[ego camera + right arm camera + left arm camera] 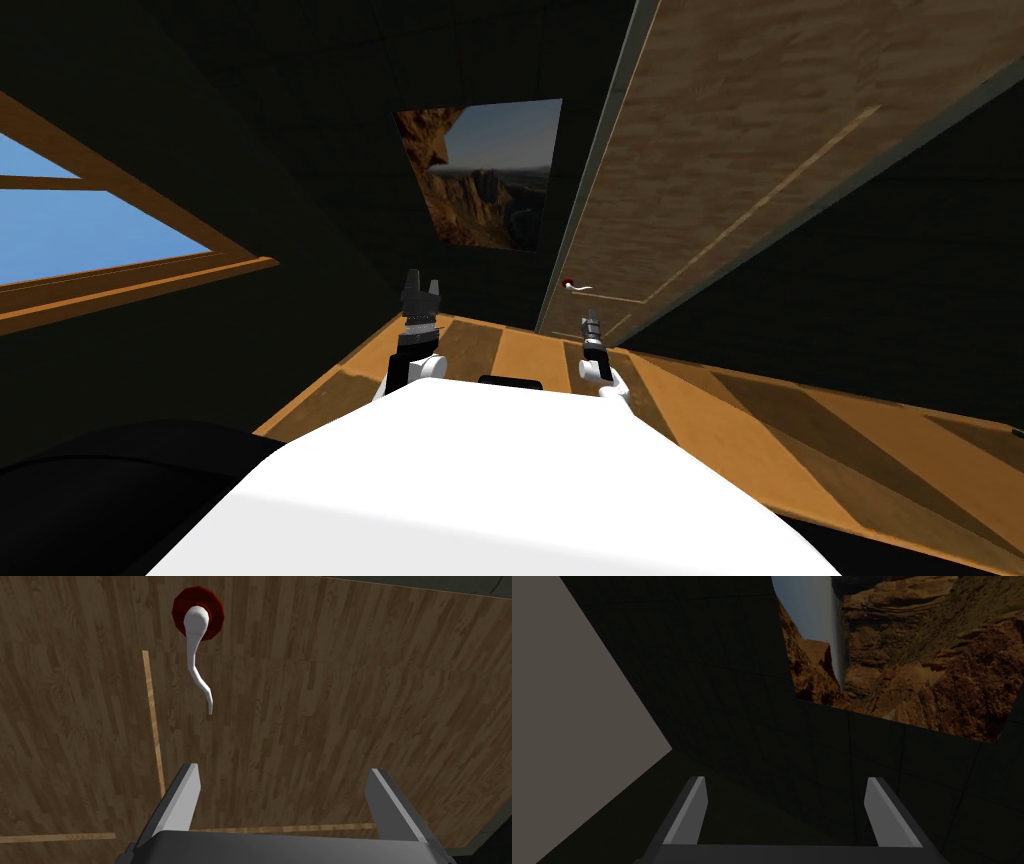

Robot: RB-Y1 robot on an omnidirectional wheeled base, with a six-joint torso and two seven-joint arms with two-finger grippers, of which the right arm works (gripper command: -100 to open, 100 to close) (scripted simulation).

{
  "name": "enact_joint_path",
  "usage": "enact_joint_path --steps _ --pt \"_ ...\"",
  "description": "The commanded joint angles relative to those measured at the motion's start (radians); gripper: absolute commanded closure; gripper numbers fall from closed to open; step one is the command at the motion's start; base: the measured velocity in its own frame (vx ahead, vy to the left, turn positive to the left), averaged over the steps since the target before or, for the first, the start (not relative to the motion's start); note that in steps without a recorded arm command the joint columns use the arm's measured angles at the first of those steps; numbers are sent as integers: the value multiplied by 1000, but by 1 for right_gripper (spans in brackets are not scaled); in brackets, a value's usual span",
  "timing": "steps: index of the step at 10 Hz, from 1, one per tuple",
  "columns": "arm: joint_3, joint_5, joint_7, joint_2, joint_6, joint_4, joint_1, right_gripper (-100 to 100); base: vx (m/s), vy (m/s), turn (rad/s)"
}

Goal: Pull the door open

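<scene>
Two claws, both spread wide and holding nothing. My right claw (285, 772) faces the wood-grain door (340, 701), short of its white lever handle (196, 666), which sits on a dark red rosette (217, 612). My left claw (787, 780) is raised alongside, off the door.

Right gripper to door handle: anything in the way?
Nothing visible. The right gripper is open and faces the wooden door. The white handle lies ahead of it, untouched, with only open space between them.

One door (720, 150), one handle (192, 646), perhaps one window (80, 230)
</scene>
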Motion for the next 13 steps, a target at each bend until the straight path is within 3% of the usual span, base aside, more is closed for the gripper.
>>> enact_joint_path --steps 1,8,13 --pt "-5 -5 -5 -8 -2 40 -13 -100 76 -46 137" --pt "-27 -21 -14 -33 -6 202 -80 -100 62 -56 119" --pt "-39 -30 -19 -46 -8 289 -116 -100 48 -50 87"
